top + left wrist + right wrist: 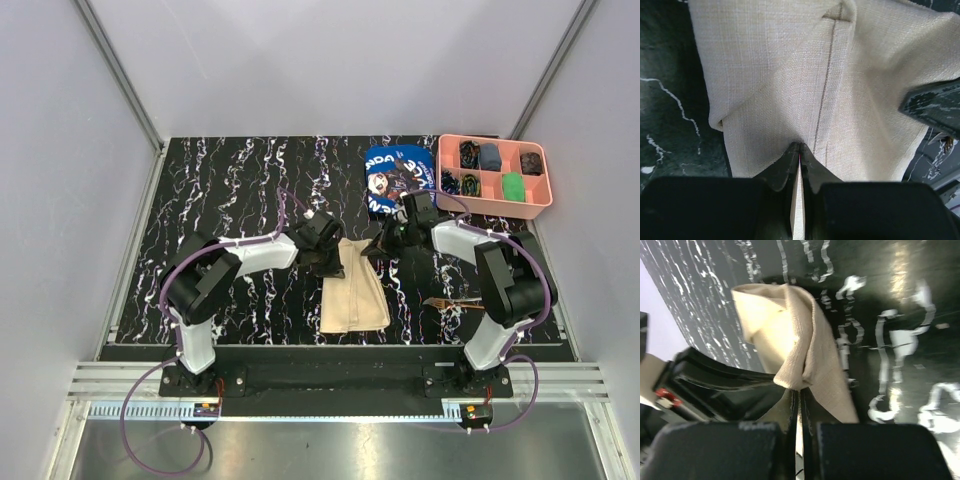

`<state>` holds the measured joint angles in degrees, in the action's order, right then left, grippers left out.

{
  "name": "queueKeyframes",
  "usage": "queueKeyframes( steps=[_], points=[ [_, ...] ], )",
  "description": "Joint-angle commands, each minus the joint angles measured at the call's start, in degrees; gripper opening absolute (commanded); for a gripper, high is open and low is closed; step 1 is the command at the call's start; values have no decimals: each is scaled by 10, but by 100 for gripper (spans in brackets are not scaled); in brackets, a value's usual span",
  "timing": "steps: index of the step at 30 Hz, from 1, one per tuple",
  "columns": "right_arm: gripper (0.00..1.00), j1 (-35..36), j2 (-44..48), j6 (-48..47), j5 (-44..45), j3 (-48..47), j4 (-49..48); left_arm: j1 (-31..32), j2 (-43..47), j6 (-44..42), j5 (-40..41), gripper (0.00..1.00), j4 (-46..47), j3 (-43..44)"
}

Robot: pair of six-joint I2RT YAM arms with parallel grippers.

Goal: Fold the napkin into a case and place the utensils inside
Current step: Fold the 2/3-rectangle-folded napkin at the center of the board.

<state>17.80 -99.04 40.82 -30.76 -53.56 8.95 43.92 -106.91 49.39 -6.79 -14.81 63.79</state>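
The plain beige napkin [354,292] lies folded into a narrow oblong on the black marbled table [230,190], between the two arms. My left gripper [331,263] is shut on the napkin well in from its left edge; in the left wrist view the jaws [799,146] pinch the cloth [790,75] near a stitched hem. My right gripper [379,248] is shut on the far right corner; in the right wrist view the jaws [801,390] hold a bunched fold of cloth [785,325] lifted off the table. A brown utensil [448,302] lies by the right arm's base.
A blue printed cloth [392,178] lies at the back, just behind my right gripper. A pink compartment tray [494,198] with small items stands at the back right. The right gripper's finger [935,102] shows in the left wrist view, close over the napkin.
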Motion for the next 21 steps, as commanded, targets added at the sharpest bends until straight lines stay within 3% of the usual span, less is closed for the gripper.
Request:
queueKeyframes(
  steps=[1, 12, 21],
  points=[
    [0, 37, 14, 86, 31, -37, 6, 3, -15, 12, -23, 9, 40, -24],
    [0, 90, 27, 395, 139, 49, -152, 5, -4, 8, -31, 9, 94, -59],
    [0, 132, 46, 486, 237, 73, -166, 3, 69, -10, -46, 13, 110, -97]
  ],
)
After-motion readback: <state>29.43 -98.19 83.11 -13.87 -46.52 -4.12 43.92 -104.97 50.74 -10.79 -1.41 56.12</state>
